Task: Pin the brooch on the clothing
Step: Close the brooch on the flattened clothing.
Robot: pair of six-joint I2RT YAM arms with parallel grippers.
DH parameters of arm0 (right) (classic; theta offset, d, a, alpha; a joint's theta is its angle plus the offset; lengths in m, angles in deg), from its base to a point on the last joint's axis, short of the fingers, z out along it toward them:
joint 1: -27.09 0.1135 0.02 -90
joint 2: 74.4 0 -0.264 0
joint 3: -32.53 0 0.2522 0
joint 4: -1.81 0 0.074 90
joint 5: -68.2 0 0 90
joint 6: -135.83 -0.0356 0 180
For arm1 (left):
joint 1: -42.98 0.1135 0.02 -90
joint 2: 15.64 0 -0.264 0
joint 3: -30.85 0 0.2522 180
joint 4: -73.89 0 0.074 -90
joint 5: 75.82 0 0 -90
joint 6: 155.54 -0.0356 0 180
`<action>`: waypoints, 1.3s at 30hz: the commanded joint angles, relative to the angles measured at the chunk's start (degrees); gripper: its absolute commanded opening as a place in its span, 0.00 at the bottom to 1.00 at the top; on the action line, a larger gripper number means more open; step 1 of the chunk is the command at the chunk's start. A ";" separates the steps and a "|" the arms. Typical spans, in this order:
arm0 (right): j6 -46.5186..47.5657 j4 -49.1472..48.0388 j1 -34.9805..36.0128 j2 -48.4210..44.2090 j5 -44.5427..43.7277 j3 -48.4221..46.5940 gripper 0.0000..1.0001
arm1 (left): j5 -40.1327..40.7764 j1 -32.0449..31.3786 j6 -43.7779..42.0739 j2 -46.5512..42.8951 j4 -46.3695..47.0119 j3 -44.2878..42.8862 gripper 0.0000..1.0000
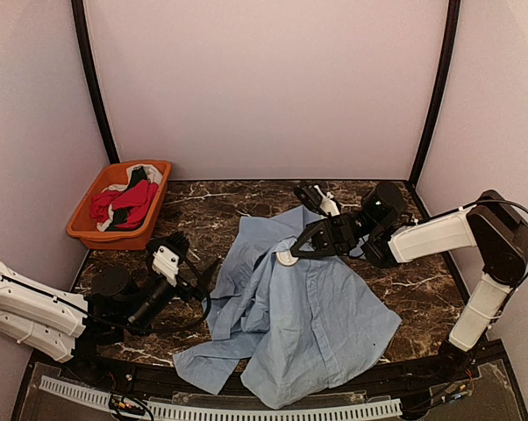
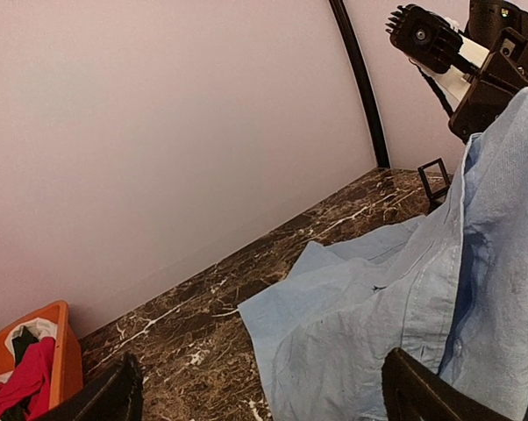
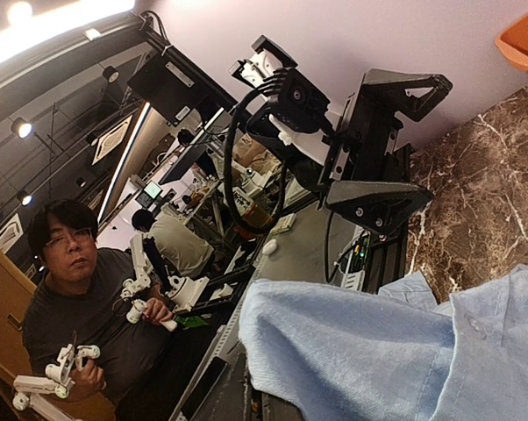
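The light blue button-up fabric shirt [image 1: 299,324] sprawls from table centre toward 6 o'clock. Soft, light and limp, it is probably best pinched at the doubled placket or collar edge. The right gripper [image 1: 297,250], closed, appears to pinch a fold at the shirt's 12 o'clock, beside a small white disc [image 1: 286,257], possibly the brooch. The left gripper [image 2: 268,396], at 9 o'clock, gapes wide and empty. All three views show that fold raised off the dark marble tabletop [image 2: 185,342]; the right wrist view shows cloth but not its fingers.

Matt cloth shirt [image 1: 308,311] on glossy marble-patterned table [image 1: 422,289]
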 commanded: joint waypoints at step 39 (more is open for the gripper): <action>51.84 64.73 6.86 -26.44 -58.40 -0.86 0.00 | -33.86 7.29 39.24 17.52 -21.11 -31.95 0.71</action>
